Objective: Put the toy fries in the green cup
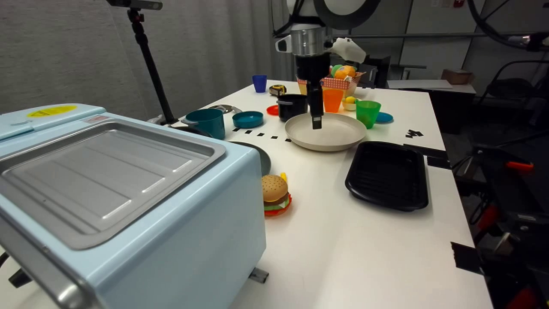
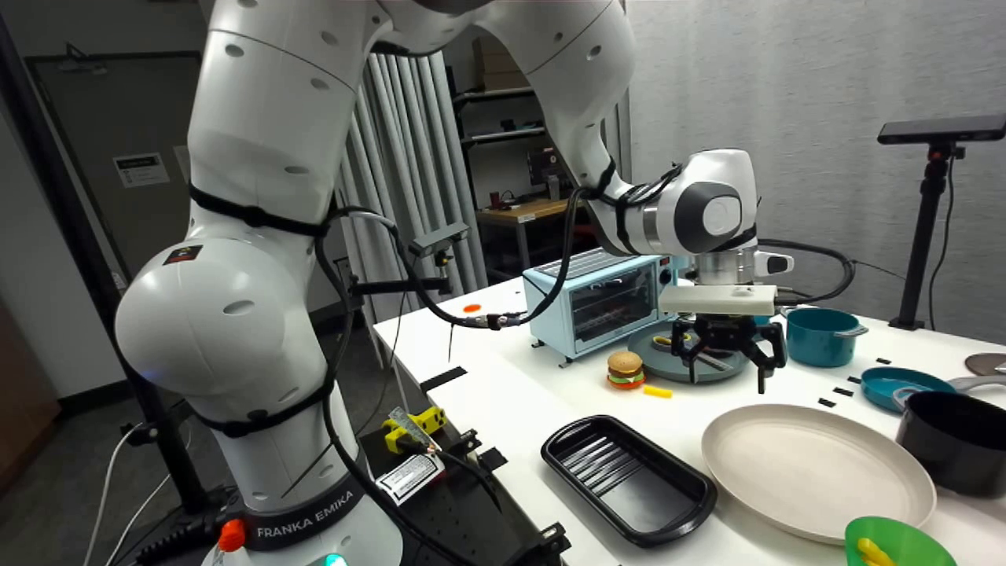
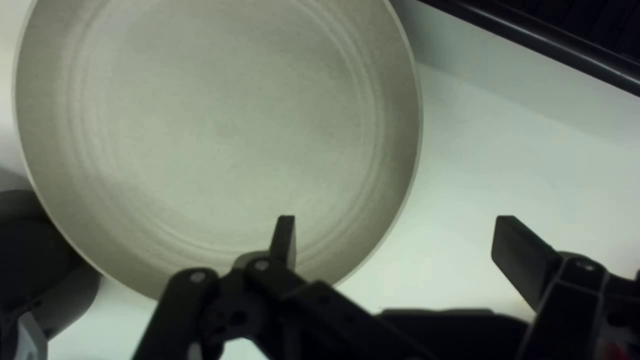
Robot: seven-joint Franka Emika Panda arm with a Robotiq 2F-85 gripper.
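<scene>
A grey fabric curtain point(image 1: 206, 51) and a pale wall point(image 1: 437, 56) are seen behind a long white tabletop point(image 1: 326, 249) in an exterior view. Black tape point(image 1: 466, 257) is stuck along the tabletop's right-hand edge. A light-blue oven point(image 1: 180, 240) is stood at the near end; a toy burger point(image 1: 275, 189) is partly hidden by it, and the tip of a yellow piece of toy fries point(image 1: 283, 176) is noted behind the burger. A black baking dish point(image 1: 388, 176), a cream plate point(image 1: 339, 133) and the green cup point(image 1: 367, 114) are set farther along. The jaws are seen edge-on, pointed down; their spread cannot be told from here.

In an exterior view, a grey door point(image 2: 118, 236), dark shelving point(image 2: 503, 135) and a wooden desk point(image 2: 523, 212) are recorded beyond the white robot arm point(image 2: 267, 110). The toy fries are found on the tabletop as a single yellow piece just beside the burger; further yellow pieces point(image 2: 874, 553) are contained in the green cup, cropped by the frame. The jaws are held wide apart above the tabletop.

In the wrist view, the same wide gap is confirmed: one tip is seen against the plate, the other against white tabletop. A black pot point(image 3: 40, 260) is partly shown beside the plate, and the baking dish's edge is caught at the upper right.
</scene>
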